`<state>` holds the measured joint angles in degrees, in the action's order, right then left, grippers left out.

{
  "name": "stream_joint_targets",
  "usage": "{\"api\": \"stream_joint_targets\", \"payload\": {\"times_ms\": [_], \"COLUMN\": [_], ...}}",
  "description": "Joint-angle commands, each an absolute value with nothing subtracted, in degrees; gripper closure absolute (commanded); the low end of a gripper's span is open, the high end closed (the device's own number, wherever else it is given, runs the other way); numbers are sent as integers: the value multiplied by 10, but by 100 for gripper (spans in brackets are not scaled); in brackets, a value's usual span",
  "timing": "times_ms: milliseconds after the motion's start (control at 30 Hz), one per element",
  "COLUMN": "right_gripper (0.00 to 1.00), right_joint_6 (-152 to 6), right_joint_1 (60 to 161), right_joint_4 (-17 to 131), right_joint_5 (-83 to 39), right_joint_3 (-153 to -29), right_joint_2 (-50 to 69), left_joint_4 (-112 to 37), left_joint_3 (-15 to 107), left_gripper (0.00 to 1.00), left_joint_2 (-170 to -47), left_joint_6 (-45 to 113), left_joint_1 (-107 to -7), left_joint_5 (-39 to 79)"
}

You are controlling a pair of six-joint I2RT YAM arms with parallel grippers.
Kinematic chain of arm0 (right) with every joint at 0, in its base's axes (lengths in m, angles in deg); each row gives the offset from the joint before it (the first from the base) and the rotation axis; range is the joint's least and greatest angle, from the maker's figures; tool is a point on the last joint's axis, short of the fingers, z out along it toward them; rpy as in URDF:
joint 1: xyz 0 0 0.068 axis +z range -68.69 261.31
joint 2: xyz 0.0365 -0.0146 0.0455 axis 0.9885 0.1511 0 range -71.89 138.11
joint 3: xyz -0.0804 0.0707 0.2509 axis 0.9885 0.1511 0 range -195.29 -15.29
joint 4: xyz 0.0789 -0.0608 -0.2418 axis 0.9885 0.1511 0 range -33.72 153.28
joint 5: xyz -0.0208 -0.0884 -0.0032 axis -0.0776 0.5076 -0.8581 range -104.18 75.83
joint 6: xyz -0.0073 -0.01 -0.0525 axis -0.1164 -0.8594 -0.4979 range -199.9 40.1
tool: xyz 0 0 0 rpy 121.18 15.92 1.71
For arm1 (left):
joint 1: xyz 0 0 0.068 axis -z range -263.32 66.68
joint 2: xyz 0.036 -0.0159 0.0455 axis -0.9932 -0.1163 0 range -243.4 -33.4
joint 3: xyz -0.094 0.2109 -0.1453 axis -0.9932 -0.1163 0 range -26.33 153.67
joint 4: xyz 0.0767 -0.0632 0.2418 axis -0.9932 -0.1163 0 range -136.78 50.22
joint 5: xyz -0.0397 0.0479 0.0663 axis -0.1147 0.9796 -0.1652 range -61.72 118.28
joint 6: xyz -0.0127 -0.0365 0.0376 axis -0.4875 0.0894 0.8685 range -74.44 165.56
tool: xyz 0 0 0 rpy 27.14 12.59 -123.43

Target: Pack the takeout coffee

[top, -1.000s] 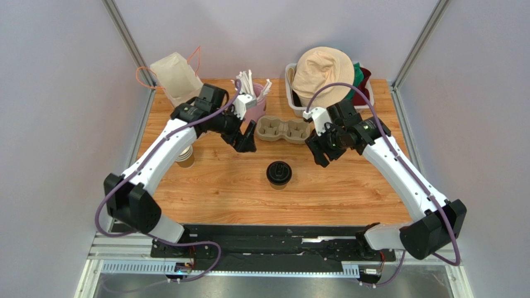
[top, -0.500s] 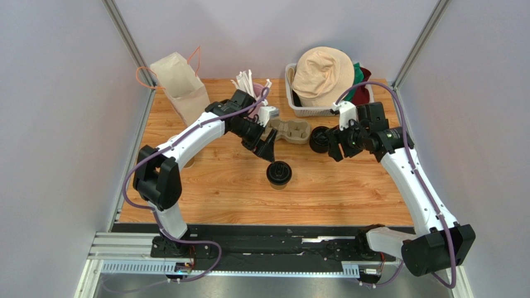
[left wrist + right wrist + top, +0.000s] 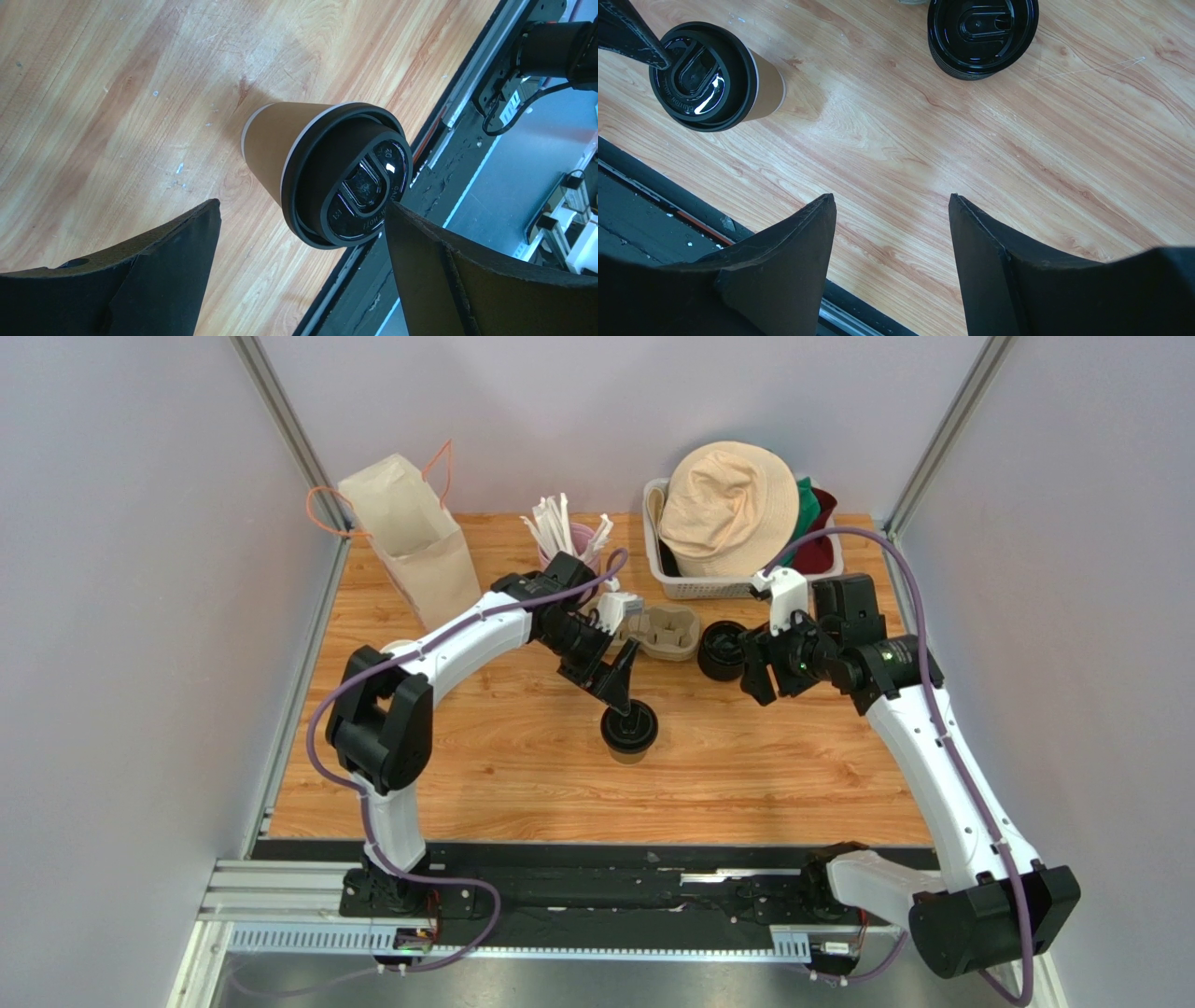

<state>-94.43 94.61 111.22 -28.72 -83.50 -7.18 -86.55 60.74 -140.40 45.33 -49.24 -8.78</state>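
I log the takeout coffee [image 3: 629,728] upright at mid-table, lid on, just below my left gripper [image 3: 300,210], whose jaws stand wide apart and hold nothing. Right gripper [image 3: 891,199]: spread, empty, beside the lid stack [image 3: 723,650]. Behind: cup carrier [image 3: 668,630], paper bag [image 3: 407,539], hat basket [image 3: 694,588].

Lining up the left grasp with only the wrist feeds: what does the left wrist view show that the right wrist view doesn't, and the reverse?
Left wrist only: the open left claw with a finger on either side of the brown paper cup with the black plastic lid, neither gripping it. Right wrist only: the stack of loose black plastic lids, and the open right claw over bare wood, holding nothing. Both: that lidded cup standing upright on the wooden table.
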Motion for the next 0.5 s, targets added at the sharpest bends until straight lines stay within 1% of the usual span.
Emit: {"api": "stream_joint_targets", "payload": {"times_ms": [0, 267, 467], "right_gripper": [36, 36, 37], "right_joint_6": [-938, -940, -940], "right_joint_1": [943, 943, 944], "right_joint_4": [1084, 1082, 1082], "right_joint_5": [-297, -302, -307], "right_joint_3": [-827, -822, -817], "right_joint_2": [-90, -99, -103], "left_joint_4": [-845, -841, -837], "left_joint_3": [623, 621, 617], "left_gripper": [5, 11, 19], "left_joint_2": [-1415, -1432, -1440], "left_joint_6": [442, 442, 442], "left_joint_1": [-485, -482, -483], "left_joint_5": [-89, -85, -81]}}
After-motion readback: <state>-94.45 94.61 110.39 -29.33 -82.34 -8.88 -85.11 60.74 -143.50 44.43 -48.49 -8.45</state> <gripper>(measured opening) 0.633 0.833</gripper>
